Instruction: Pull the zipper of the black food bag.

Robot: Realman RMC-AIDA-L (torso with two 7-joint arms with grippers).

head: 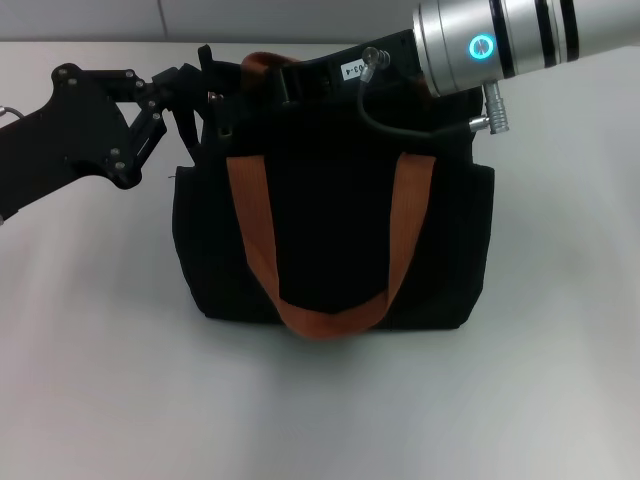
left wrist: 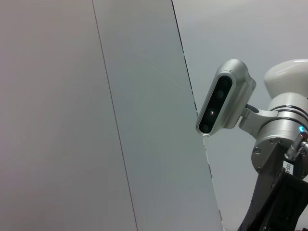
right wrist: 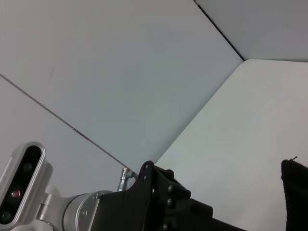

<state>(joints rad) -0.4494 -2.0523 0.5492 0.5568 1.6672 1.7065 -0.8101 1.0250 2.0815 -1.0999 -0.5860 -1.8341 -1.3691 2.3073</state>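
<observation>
The black food bag [head: 330, 225] stands upright in the middle of the table with its orange-brown strap handles [head: 330, 310] hanging down the front. My left gripper [head: 195, 88] comes in from the left and is shut on the bag's top left corner. My right gripper [head: 300, 78] reaches in from the upper right and sits on the bag's top edge, black against black. The zipper pull is hidden. The right wrist view shows a corner of the bag [right wrist: 296, 192] and the left arm's black gripper body [right wrist: 163, 197].
The white table [head: 100, 380] spreads around the bag, with a pale wall [head: 100, 20] behind it. The right arm's silver cylinder [head: 500, 40] hangs over the bag's top right. The left wrist view shows only wall and the right arm's wrist, camera [left wrist: 224, 98] and black gripper body.
</observation>
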